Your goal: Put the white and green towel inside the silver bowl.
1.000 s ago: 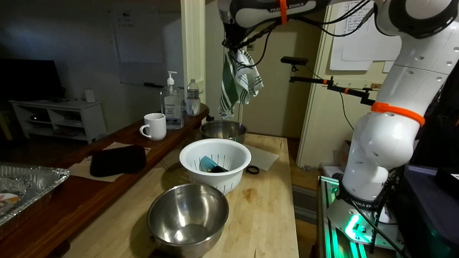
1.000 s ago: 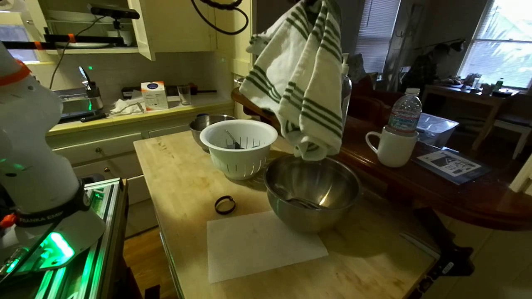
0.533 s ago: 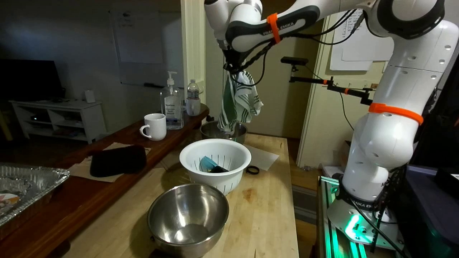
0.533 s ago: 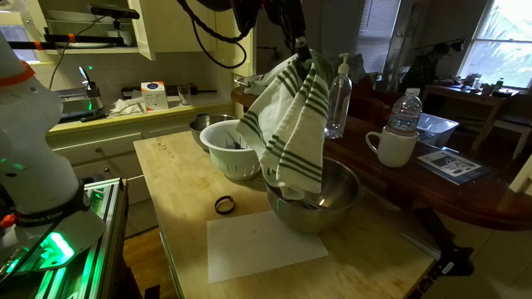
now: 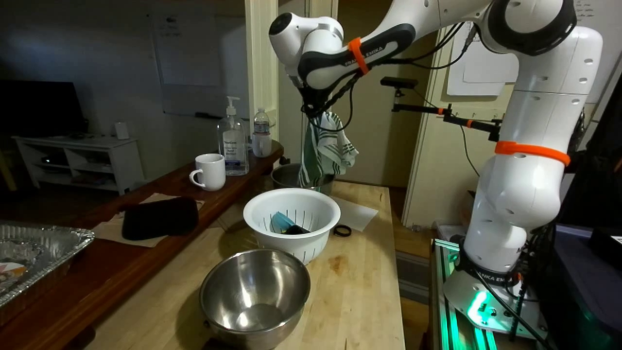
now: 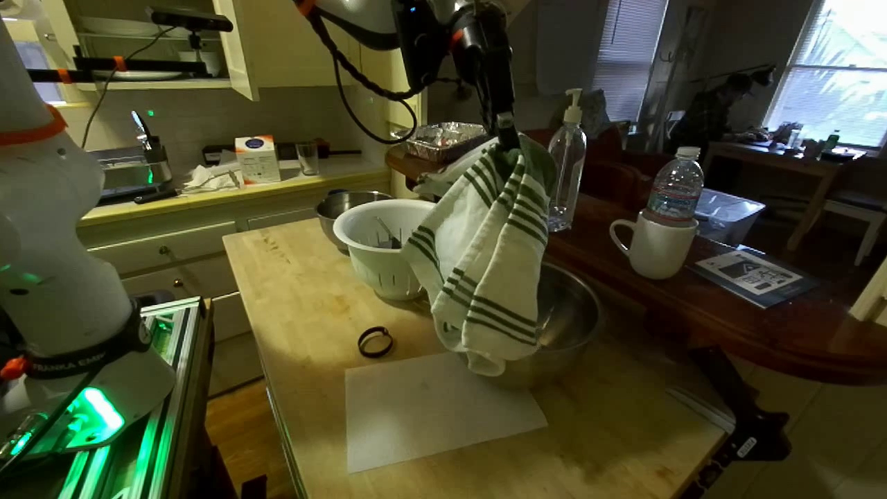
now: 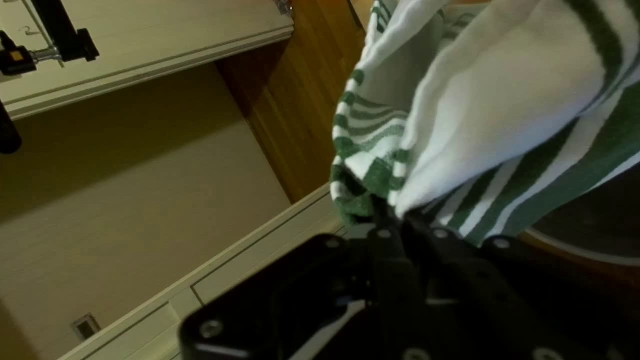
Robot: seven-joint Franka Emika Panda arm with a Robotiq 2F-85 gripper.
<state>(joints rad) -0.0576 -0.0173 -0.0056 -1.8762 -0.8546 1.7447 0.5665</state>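
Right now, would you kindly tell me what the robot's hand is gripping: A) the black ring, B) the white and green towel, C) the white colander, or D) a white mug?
B, because in the wrist view the hand is closed on a bunched part of the white and green towel, which hangs below it in both exterior views.

At the centre of an exterior view, the draped white cloth towel (image 6: 488, 270) bears dark green stripes in groups; right of centre, the round metal bowl (image 6: 565, 353) is silver; left of centre, the slotted plastic colander (image 6: 380, 269) is white.
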